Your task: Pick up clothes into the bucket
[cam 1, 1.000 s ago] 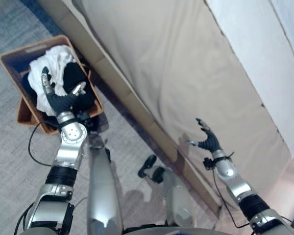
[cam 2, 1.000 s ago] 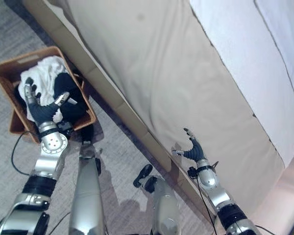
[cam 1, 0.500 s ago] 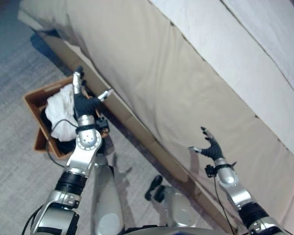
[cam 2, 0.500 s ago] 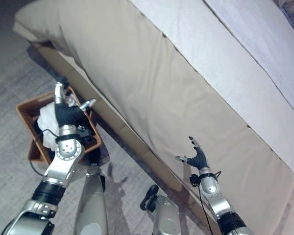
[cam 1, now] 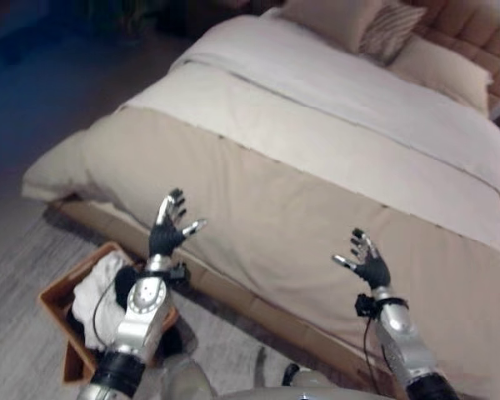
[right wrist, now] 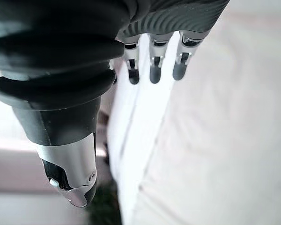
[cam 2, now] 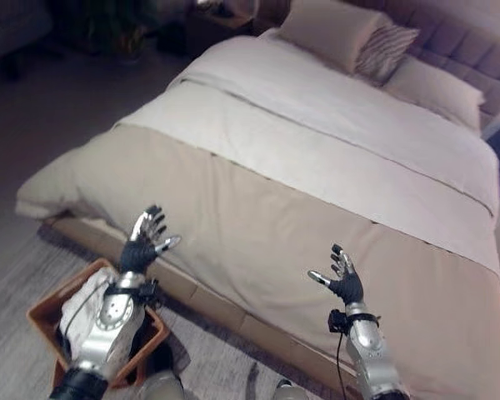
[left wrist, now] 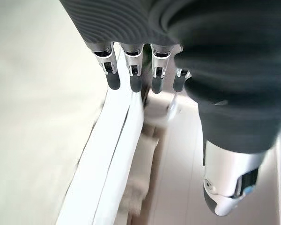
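Your left hand (cam 1: pixel 168 227) and right hand (cam 1: pixel 365 263) are raised before the bed (cam 1: pixel 317 167), fingers spread, holding nothing; your wrist views confirm straight fingers. The head views alone show the bucket (cam 1: pixel 57 293) on the floor, white clothes (cam 1: pixel 96 292) inside; something dark beside them, probably more clothing.

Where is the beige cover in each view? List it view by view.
Left eye view: cover across the bed's near end.
Right eye view: cover in the same place on the bed.
Left wrist view: cover alongside the white sheet.
Right wrist view: cover, again alongside the sheet.
Shared landmark: the sheet bordering the cover.
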Motion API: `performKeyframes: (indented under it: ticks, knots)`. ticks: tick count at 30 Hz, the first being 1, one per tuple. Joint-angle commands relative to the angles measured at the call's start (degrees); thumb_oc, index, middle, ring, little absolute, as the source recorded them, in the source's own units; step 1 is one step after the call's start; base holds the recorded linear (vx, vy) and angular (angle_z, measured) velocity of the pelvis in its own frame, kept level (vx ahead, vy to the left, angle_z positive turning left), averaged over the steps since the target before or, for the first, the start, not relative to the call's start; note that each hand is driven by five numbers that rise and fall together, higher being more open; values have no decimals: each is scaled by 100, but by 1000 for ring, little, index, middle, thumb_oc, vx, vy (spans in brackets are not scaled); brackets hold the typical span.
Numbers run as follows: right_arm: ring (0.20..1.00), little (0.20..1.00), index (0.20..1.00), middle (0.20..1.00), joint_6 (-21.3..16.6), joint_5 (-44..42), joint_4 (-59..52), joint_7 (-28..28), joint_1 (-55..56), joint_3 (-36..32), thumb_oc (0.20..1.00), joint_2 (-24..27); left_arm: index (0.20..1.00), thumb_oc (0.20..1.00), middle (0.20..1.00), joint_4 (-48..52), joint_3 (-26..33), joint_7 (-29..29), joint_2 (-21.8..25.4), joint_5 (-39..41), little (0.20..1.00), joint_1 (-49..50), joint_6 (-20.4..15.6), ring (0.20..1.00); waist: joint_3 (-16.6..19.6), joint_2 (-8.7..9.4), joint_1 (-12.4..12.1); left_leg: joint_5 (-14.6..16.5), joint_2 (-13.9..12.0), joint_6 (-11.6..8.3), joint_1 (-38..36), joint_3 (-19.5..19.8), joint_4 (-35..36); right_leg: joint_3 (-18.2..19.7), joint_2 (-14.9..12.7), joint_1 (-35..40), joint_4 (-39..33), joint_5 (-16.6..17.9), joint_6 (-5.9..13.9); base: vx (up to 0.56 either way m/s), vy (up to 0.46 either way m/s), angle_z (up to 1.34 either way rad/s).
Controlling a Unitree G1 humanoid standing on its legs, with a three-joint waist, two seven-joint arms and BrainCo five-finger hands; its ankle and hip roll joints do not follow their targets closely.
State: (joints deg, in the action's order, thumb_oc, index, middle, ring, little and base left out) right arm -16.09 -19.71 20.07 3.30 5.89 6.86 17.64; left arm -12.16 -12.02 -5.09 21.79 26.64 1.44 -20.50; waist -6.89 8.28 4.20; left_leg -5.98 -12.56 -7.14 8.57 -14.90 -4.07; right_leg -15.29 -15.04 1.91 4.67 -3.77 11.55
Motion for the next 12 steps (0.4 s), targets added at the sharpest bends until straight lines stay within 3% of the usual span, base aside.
performKeyframes:
  ticks: [1,12]
  knots:
    - [1000,1000,1000,1000,-301,-256,-235,-119,-279,-264,1000,-68,1000,1000,1000,63,140,327,-51,107,1000,-193,-214,1000,67,-144,47,226,-137,126,-424,57,-37,-136,-166,-351,-428,1196,295,36,25,-57]
    - [1000,1000,1000,1000,-217,-675,371,-99,185,-126,1000,-592,1000,1000,1000,-236,-28,515,-254,-99,1000,442,-70,1000,425,-387,332,112,-169,46,-980,-355,391,25,-58,-142,-668,1206,273,-2,9,-19]
